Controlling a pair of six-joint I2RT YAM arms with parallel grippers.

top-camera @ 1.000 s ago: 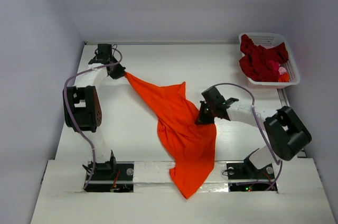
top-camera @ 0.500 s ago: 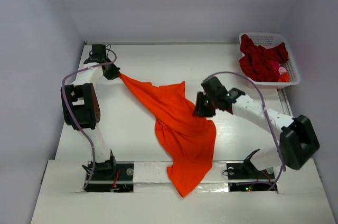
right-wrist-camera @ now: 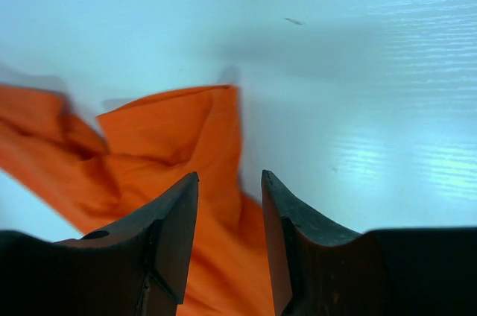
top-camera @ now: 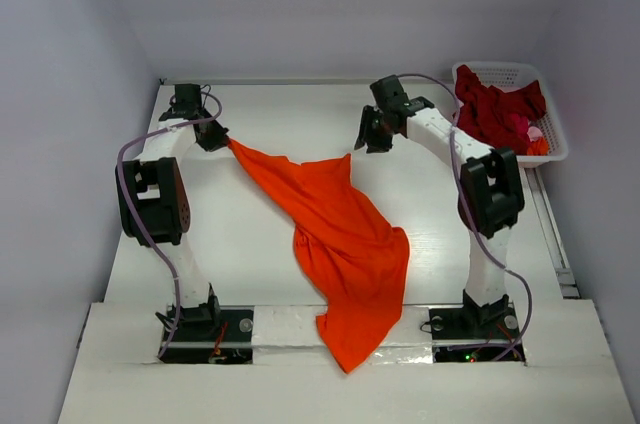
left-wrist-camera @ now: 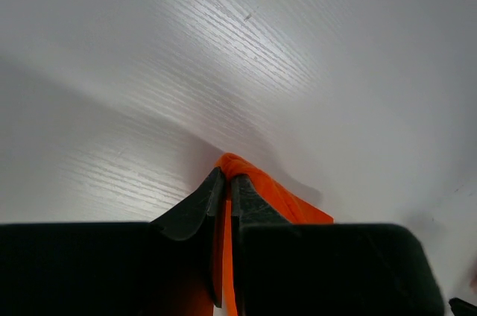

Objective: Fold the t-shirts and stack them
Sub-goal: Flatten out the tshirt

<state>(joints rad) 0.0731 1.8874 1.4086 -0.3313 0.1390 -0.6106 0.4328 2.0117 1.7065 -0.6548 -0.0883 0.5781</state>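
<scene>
While the left gripper pinched the orange t-shirt, its arm stood folded. The right gripper hung far forward, parted and empty.

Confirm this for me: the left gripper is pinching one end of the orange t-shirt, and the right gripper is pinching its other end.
Not quite. The left gripper does pinch one end of the orange t-shirt, but the right gripper pinches nothing. Its jaws stand apart and empty, with the cloth lying beyond them, as the right wrist view shows.
</scene>
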